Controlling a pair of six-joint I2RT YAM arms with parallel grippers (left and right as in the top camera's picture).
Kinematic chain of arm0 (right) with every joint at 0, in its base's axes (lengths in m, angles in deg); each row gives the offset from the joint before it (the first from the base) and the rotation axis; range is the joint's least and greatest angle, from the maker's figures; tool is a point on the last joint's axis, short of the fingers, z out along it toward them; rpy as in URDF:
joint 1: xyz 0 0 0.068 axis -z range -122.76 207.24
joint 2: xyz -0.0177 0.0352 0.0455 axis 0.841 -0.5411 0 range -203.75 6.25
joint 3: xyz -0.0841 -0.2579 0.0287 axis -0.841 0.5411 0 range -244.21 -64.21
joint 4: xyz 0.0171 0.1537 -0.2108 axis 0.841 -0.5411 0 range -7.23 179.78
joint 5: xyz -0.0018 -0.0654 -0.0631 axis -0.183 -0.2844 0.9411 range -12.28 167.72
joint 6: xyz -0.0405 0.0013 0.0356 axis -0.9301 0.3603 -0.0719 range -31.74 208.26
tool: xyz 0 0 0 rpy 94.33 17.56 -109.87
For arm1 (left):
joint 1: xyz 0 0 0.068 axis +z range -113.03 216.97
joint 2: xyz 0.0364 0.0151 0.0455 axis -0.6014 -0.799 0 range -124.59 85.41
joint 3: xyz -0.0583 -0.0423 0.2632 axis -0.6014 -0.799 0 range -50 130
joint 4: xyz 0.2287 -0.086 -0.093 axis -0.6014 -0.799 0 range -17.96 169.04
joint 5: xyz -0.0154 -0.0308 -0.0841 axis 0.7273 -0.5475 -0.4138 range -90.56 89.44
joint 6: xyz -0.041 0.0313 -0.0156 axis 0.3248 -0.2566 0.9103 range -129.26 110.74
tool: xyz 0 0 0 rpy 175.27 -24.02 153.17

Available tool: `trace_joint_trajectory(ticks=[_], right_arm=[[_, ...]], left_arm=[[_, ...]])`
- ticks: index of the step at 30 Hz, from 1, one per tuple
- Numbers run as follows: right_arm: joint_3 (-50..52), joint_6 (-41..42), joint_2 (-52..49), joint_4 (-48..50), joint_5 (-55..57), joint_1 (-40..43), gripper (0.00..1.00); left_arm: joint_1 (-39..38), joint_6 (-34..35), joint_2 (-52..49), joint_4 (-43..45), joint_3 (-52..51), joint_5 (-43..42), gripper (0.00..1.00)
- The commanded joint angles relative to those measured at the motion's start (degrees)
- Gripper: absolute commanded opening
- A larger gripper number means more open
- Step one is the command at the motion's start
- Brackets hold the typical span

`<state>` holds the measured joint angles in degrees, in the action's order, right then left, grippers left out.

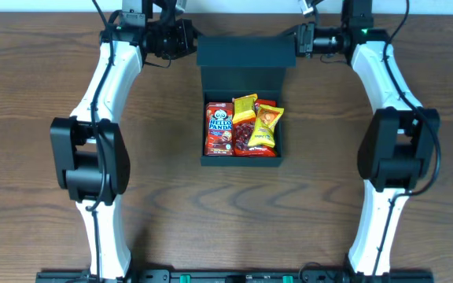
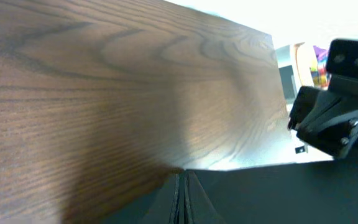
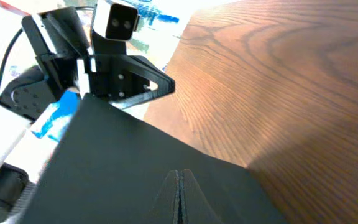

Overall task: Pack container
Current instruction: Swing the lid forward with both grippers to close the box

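Container of dark teal-black matte cardboard, square and low-walled, sits open at the middle of the brown wood-grain desk, between our two white-and-black arms, the left arm and the right arm. We count one container and, inside it, four snack packets lying close together and overlapping.

Nearest on the left lies a red packet whose white lettering reads "HELLO PANDA". Just beside it on the right lies a second red packet with dark pictures, and its writing is too small for us to read. An orange-yellow packet rests tilted on top of that one, its print likewise unreadable. Farther back, a yellow-green packet lies touching the top of the Hello Panda packet. Beyond the packets we see a dark, bare stretch of the box's inside.

At the far wall the hinged flat flap lid stands raised, a dark band across the far side. The left gripper pinches the flap's left end, its fingers pressed together on the cardboard. The right gripper clamps the right end, its jaws narrowed to a thin seam. Each wrist view shows the other gripper across the flap.
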<state>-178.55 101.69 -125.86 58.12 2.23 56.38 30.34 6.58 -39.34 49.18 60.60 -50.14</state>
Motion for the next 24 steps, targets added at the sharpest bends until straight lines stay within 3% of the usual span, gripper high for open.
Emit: trace_joint_trajectory(ticks=[1, 9, 13, 24], right_arm=[[-1.20, -1.09, 3.93, -1.79, -1.90, -0.70, 0.02], [-1.20, -9.44, 6.73, -14.93, 3.54, -3.85, 0.02], [-1.20, -10.58, 8.55, -20.52, 19.39, -3.87, 0.02], [-1.20, -14.91, 20.26, -33.86, 57.40, -3.74, 0.02]], left_arm=[[-0.59, -5.75, 4.52, -2.45, 0.90, -1.05, 0.06], [-2.64, -16.02, 9.03, -13.27, 0.90, 0.35, 0.06], [-3.21, -16.06, 10.38, -15.34, 0.90, 8.76, 0.06], [-5.57, -17.14, 11.78, -17.88, 0.90, 14.97, 0.06]])
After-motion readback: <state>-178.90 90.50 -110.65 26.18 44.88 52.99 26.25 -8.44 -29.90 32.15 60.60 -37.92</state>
